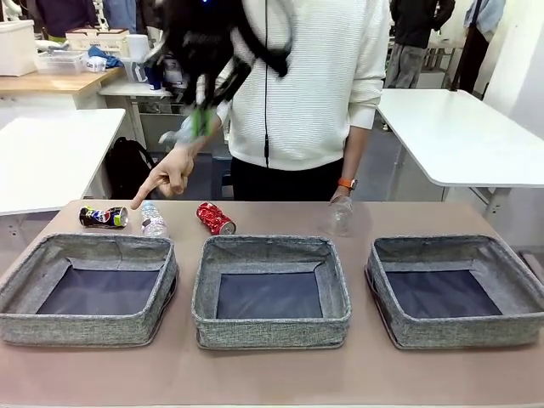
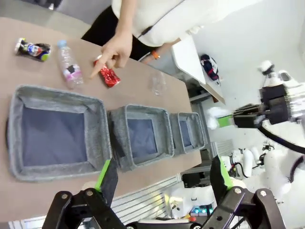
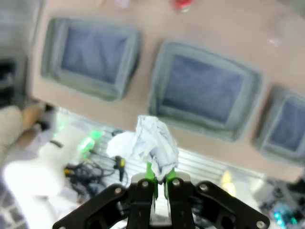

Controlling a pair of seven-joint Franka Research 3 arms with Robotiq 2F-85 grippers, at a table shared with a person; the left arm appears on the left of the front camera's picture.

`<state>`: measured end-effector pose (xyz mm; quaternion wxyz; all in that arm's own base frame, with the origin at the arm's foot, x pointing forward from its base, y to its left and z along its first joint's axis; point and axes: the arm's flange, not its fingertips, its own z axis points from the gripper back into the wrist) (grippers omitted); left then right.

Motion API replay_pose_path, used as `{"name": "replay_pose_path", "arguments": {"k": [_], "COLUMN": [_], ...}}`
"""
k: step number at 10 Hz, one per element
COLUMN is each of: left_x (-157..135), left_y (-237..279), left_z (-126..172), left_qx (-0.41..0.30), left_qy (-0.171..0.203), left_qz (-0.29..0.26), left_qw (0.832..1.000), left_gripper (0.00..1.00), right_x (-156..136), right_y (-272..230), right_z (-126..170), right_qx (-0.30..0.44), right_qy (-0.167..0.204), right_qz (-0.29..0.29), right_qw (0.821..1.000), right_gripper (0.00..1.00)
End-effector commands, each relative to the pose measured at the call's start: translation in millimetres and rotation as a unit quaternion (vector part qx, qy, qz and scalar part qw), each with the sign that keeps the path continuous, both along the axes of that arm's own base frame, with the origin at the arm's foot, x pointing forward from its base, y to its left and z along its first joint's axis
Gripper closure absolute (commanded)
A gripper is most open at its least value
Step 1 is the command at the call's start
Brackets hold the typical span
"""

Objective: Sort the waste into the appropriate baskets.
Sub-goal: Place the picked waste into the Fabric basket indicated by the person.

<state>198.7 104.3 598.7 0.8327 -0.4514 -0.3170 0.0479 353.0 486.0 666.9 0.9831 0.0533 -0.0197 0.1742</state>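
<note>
1. Your right gripper (image 3: 158, 175) is clamped shut on the crumpled white paper ball (image 3: 153, 140). The ball sits right at the fingertips and bulges past them.
2. Well beyond that ball, three grey woven baskets lie in a row on the brown table (image 1: 272, 374). The middle basket (image 3: 190, 121) is nearly straight ahead of the right fingers, with one basket to either side. This view is blurred.
3. Your left gripper (image 2: 161, 160) stands wide open, with nothing between its green pads.
4. The near basket (image 2: 57, 171) lies just past the left fingertips. The far basket (image 2: 190, 145) is at the other end of the row. All three show bare dark bottoms.
5. On the far side of the baskets from the left gripper, four items line the table: crushed dark can (image 1: 104, 217), clear plastic bottle (image 1: 153, 219), crushed red can (image 1: 215, 218) and crushed clear plastic container (image 1: 340, 214).
6. The person's hand (image 1: 170, 177) points a forefinger down close to the bottle. You cannot tell whether it touches anything.
</note>
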Motion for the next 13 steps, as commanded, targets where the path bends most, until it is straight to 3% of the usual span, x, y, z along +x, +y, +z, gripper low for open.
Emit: {"name": "replay_pose_path", "arguments": {"k": [1, 2, 3, 4, 5, 6, 7, 8, 9, 10, 13], "left_x": [-10, -9, -12, -14, -20, -27, -29, -18, -18, -18, -18], "left_y": [8, 14, 23, 47, 69, 86, 96, 63, 63, 63, 63], "left_z": [-26, -28, -37, -47, -56, -67, -75, -70, -70, -70, -70], "left_qx": [-0.009, -0.017, -0.004, 0.006, 0.013, 0.023, 0.028, 0.01, 0.01, 0.01, 0.01], "left_qy": [0.023, 0.023, 0.059, 0.097, 0.131, 0.169, 0.179, 0.135, 0.135, 0.135, 0.135], "left_qz": [-0.004, 0.009, -0.028, -0.028, -0.022, -0.006, 0.012, -0.008, -0.008, -0.008, -0.008], "left_qw": [1.0, 1.0, 0.998, 0.995, 0.991, 0.985, 0.983, 0.991, 0.991, 0.991, 0.991], "left_gripper": [0.0, 0.0, 0.0, 0.0, 0.0, 0.0, 0.0, 0.0, 0.0, 0.0, 0.0], "right_x": [13, 18, 18, 18, 16, 16, 16, 17, 21, 33, 44], "right_y": [22, 49, 75, 95, 61, 61, 61, 80, 107, 137, 161], "right_z": [-55, -75, -92, -101, -96, -96, -96, -114, -124, -144, -184], "right_qx": [0.008, 0.023, 0.053, 0.07, 0.025, 0.025, 0.025, 0.036, 0.048, 0.058, 0.06], "right_qy": [0.008, -0.013, -0.014, 0.041, 0.003, 0.003, 0.003, 0.013, -0.022, -0.025, -0.018], "right_qz": [0.08, 0.115, 0.096, -0.01, 0.095, 0.095, 0.095, 0.074, 0.152, 0.189, 0.196], "right_qw": [0.997, 0.993, 0.994, 0.997, 0.995, 0.995, 0.995, 0.997, 0.987, 0.98, 0.979], "right_gripper": [0.93, 0.93, 0.93, 0.93, 0.93, 0.93, 0.93, 0.93, 0.93, 0.93, 0.93]}}
